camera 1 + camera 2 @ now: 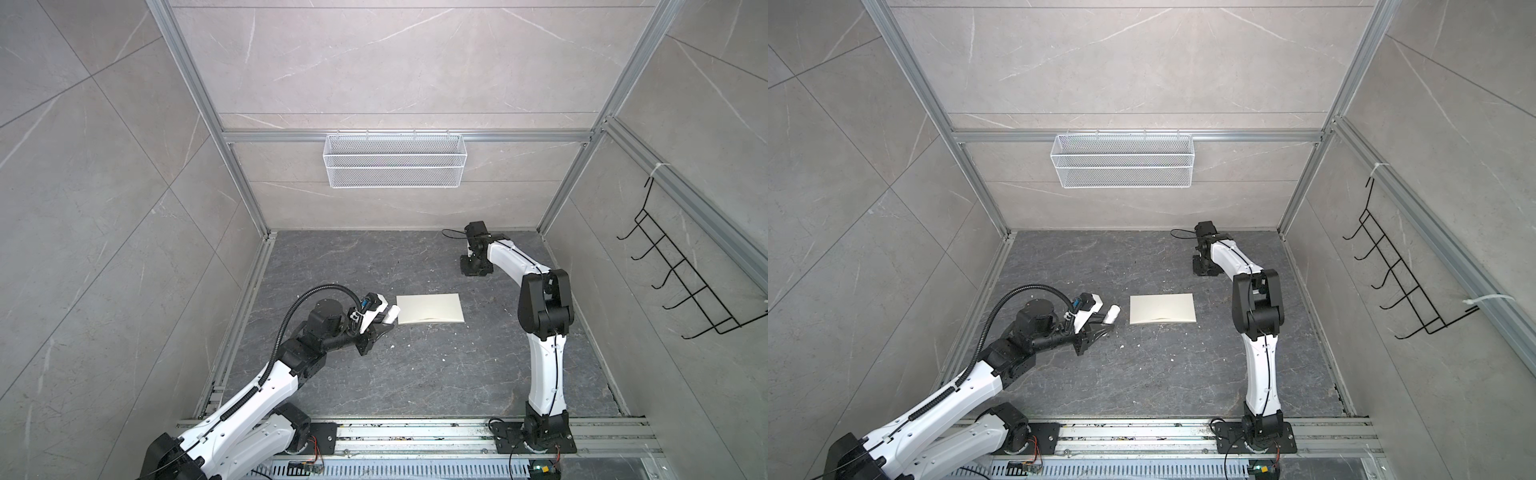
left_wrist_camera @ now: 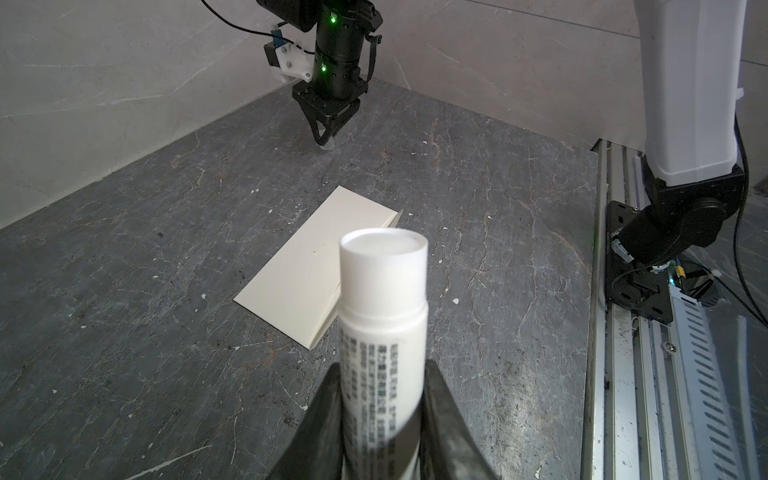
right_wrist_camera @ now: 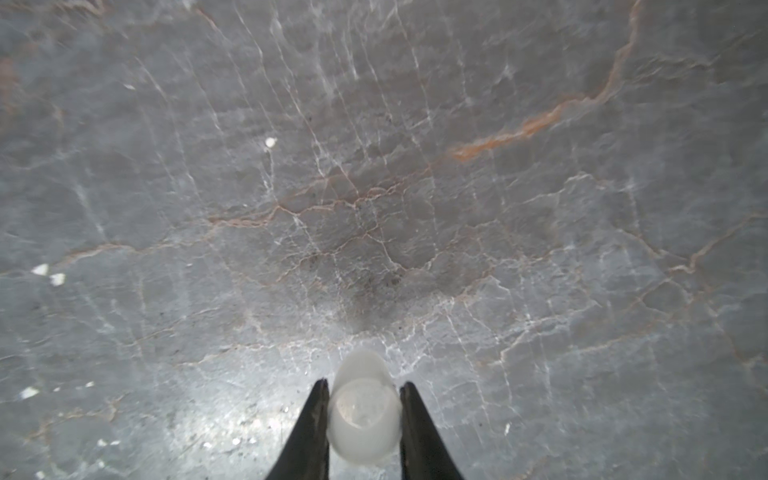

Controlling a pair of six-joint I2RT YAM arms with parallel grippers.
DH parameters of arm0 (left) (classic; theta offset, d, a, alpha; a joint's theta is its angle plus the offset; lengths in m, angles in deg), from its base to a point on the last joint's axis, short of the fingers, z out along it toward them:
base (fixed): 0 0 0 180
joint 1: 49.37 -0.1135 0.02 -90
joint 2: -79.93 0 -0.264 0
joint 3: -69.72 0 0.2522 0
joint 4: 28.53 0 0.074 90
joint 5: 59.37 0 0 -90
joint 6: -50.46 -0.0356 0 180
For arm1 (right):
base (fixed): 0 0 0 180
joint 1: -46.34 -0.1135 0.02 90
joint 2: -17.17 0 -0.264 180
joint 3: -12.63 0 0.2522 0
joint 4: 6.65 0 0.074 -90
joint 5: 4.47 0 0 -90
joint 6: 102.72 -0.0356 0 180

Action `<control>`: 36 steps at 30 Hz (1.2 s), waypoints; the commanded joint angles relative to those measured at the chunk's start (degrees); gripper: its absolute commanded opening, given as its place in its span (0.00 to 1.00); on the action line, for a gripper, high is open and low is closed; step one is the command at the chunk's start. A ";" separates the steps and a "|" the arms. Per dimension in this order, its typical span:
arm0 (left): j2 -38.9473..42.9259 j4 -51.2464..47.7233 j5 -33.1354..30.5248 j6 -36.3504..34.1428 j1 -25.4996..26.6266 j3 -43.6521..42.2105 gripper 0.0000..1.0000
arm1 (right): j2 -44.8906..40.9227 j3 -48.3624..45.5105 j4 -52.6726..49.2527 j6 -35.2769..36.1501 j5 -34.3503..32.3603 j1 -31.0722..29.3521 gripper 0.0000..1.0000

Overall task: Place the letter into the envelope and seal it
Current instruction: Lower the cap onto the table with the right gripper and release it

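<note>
Clamping the lower barrel of the glue stick (image 2: 383, 291), the left claw (image 2: 382, 368) held it uncapped, tip aimed toward the envelope (image 1: 429, 308). The right claw (image 3: 365, 384) pinched the cap (image 3: 365, 419) low over the worktop (image 1: 415, 374), well apart, near the far wall. The envelope lay flat mid-worktop, just beyond the glue stick. It looked light, thin and limp, likely to slide or buckle under a push. The slightly lifted flap along its near long edge seemed the best place to pinch. The glue stick looked rigid, smooth and light. The letter was not in view, and whether it sat inside could not be told. Counted: two claws, one glue stick, one cap, one envelope, no letter showing.
</note>
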 commanded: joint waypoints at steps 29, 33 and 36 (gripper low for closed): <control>1.55 2.45 0.05 1.02 0.20 -0.11 0.00 | -2.23 -0.77 -4.07 -1.10 2.85 0.42 0.57; 1.49 4.03 -0.15 1.98 0.25 -0.34 0.00 | -9.08 -2.52 -3.54 -1.43 6.03 0.29 0.63; 1.19 6.95 -0.14 3.57 0.26 -0.94 0.00 | -17.30 -6.37 -0.58 -2.08 12.06 0.30 0.69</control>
